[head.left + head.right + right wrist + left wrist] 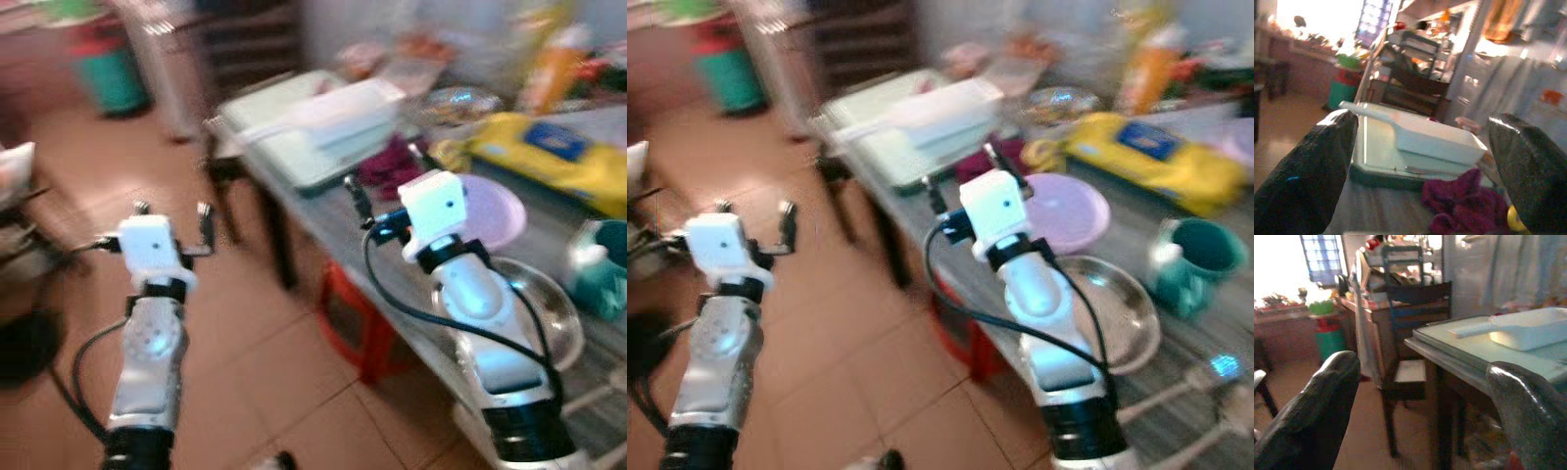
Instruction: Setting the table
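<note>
My right gripper (387,171) is open above the grey table (328,220), near its front edge, with nothing between its fingers. Just beyond it lie a maroon cloth (1464,200) and a pale green tray (284,147) carrying a white long-handled scoop (343,113). A lilac plate (1073,211) sits to its right, and a metal bowl (1122,308) lies under that forearm. A teal mug (1190,255) stands further right, and pale spoons (1176,387) rest near the table's front right. My left gripper (173,211) is open and empty over the tiled floor, left of the table.
A yellow bag (558,157) and bottles crowd the table's back right. A dark wooden chair (1410,333) stands at the table's far corner. A red stool (353,313) sits under the table. A green bin (113,78) stands far left on the floor. The picture is blurred.
</note>
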You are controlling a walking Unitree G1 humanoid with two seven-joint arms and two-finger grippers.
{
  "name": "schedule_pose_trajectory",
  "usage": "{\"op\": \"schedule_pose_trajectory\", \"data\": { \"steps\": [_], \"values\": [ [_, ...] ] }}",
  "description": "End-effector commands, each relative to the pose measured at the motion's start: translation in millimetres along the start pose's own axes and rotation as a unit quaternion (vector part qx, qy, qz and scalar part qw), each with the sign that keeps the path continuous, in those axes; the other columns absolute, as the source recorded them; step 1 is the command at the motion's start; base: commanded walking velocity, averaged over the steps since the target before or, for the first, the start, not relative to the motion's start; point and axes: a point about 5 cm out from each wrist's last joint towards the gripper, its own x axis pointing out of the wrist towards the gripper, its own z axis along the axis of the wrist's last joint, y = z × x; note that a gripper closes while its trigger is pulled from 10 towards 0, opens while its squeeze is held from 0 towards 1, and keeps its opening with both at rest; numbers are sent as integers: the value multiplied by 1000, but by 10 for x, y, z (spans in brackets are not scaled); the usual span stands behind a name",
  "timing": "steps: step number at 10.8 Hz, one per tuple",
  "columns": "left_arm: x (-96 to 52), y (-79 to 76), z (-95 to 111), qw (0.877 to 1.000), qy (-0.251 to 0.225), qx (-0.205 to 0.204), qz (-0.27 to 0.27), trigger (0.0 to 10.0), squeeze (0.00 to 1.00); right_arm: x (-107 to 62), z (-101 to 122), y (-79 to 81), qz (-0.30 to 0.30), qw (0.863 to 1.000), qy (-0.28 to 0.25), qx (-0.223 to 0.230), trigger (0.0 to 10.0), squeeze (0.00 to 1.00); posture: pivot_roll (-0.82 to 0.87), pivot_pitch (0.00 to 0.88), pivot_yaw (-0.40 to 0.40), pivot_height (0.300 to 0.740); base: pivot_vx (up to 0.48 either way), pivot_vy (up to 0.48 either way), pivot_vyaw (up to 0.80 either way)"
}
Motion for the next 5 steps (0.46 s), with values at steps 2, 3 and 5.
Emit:
{"op": "schedule_pose_trajectory", "data": {
  "steps": [2,3,5],
  "values": [
    [-30,142,-45,999,8,19,40,10000,0,12,69,81,21,1000,-20,-2,10000,675,-102,83,47,740,0,0,800],
    [-34,168,-76,998,14,21,55,10000,0,14,70,108,27,999,-21,-1,10000,675,-102,82,45,740,0,0,800],
    [-34,199,-90,997,19,28,70,10000,0,15,68,135,33,999,-22,-2,10000,671,-103,81,44,740,0,0,800]
  ]
}}
